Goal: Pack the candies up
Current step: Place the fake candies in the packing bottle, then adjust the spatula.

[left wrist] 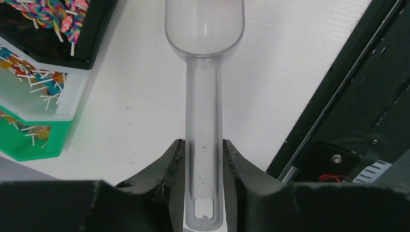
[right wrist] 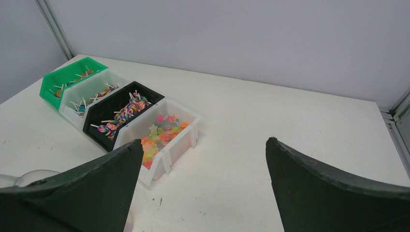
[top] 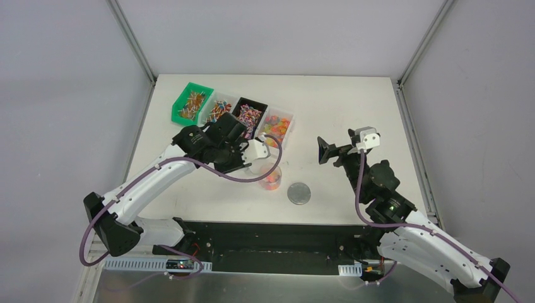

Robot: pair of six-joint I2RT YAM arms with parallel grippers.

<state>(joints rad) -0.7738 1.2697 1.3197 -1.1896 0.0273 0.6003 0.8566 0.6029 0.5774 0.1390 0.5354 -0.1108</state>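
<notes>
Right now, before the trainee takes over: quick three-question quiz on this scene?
1. True or false: the right gripper is open and empty.
2. The left gripper holds: A) tongs, B) a clear scoop, C) a brush.
3. How many bins of candies stand in the row?
Key: 1 true. 2 B. 3 four.

Four bins (top: 177,108), many candies (right wrist: 163,131), one scoop (left wrist: 203,145), one cup (top: 278,168), one lid (top: 299,193), two arms (top: 151,183).
</notes>
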